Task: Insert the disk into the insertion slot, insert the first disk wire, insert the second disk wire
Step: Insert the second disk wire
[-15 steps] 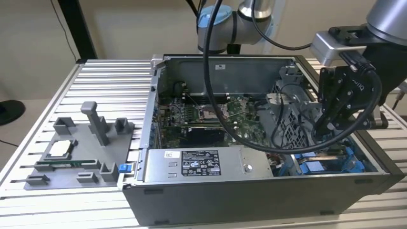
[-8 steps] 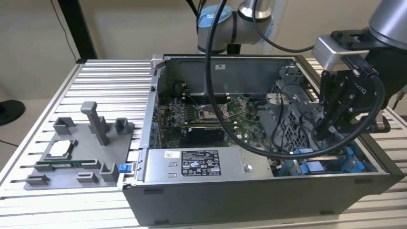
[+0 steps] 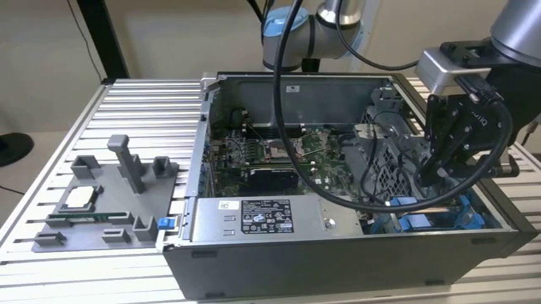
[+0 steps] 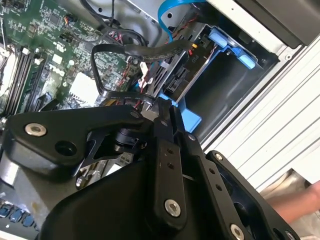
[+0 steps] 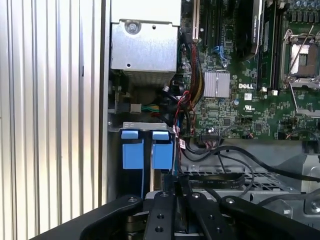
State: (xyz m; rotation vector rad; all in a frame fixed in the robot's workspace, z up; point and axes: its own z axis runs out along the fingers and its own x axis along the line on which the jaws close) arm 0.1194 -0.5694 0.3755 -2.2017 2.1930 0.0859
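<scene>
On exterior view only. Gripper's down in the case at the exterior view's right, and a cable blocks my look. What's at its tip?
Observer: In the second wrist view the gripper is right beside a flat black cable that loops over the motherboard.
Operator: Blue frame seated in the slot?
Observer: Cannot tell for sure. That view shows a blue frame at the mouth of the insertion slot, with a connector face next to it.
Operator: Anything else blue nearby?
Observer: In the first wrist view, two blue tabs stand side by side close to the case wall.
</scene>
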